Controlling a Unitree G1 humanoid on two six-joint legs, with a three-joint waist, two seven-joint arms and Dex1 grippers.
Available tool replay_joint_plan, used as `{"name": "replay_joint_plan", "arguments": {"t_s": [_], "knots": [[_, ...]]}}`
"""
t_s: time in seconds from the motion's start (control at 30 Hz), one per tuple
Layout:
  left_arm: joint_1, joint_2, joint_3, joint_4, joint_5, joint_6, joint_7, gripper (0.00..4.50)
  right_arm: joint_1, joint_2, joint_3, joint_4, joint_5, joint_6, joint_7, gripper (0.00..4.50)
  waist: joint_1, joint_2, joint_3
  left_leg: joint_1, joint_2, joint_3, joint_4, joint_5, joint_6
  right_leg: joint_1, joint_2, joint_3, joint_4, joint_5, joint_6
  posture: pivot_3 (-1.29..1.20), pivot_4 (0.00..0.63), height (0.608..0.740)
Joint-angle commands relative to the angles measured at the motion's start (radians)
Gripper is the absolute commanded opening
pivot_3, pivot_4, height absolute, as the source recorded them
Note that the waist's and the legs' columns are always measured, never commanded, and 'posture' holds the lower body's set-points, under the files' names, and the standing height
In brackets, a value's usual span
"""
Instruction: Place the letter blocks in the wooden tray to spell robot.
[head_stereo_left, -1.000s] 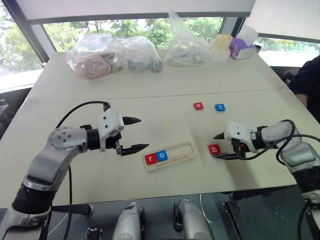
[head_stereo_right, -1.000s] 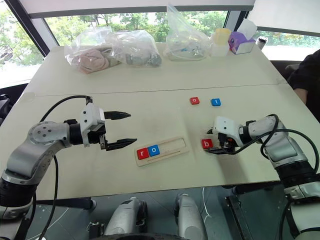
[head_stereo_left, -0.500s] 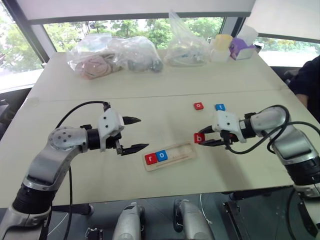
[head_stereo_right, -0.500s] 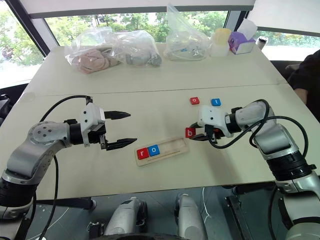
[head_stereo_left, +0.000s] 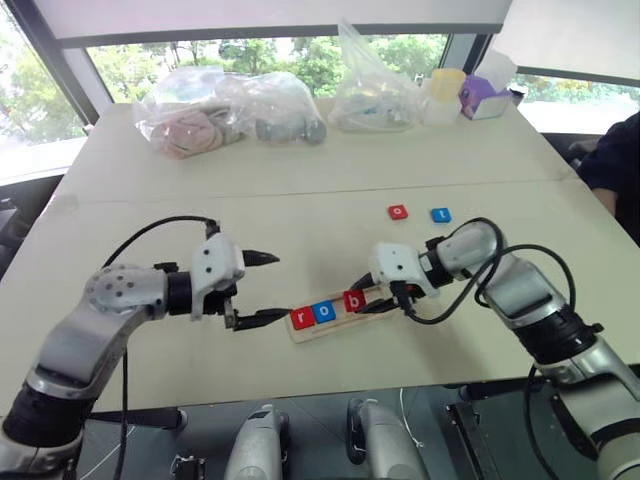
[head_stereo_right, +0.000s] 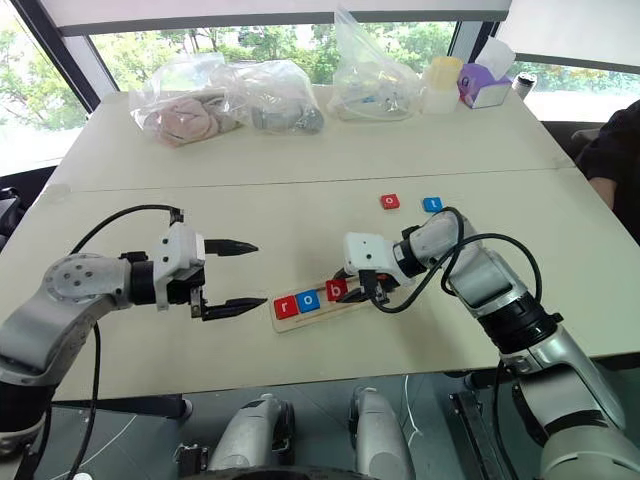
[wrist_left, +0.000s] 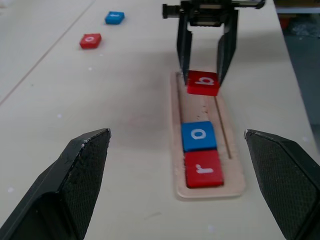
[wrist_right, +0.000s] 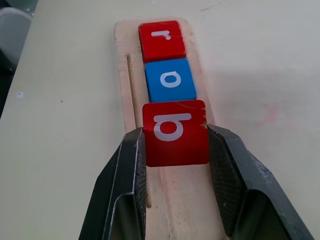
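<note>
Right jaws (head_stereo_left: 375, 301) pinch red b block (head_stereo_left: 354, 300) over wooden tray (head_stereo_left: 372, 311); left jaws (head_stereo_left: 262, 288) wide open.

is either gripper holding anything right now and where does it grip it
The right gripper holds the red b block, pinched by two opposite side edges, over the wooden tray. The left gripper is open and holds nothing.

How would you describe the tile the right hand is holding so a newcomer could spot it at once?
Start at the long pale wooden tray near the front middle of the table. A red r tile and a blue o tile lie at its left end. The tile in question comes just after them, pinched in the right hand: red, marked b, the one tile being gripped.
</note>
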Motion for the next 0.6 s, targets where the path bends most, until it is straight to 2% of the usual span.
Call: {"name": "replay_joint_plan", "arguments": {"t_s": [0.03,0.6], "knots": [[0.026,0.037,0.04,-0.052,-0.012,-0.002,-0.015,4.5,-0.026,0.011,-0.003,0.015,-0.009,-0.032,0.01,1.13,0.001,0.0,0.0,0.0,0.0,0.0,0.0,0.0,0.0,0.0,0.0,0.0,0.0,0.0,0.001,0.0,0.15,0.74],[0.028,0.045,0.045,-0.059,-0.009,-0.002,0.003,4.5,-0.033,0.077,0.016,0.08,-0.044,-0.067,0.018,1.13,0.0,0.0,0.0,0.0,0.0,0.001,0.0,0.0,0.0,0.0,0.0,0.0,0.0,0.0,0.0,0.0,0.15,0.74]]}}
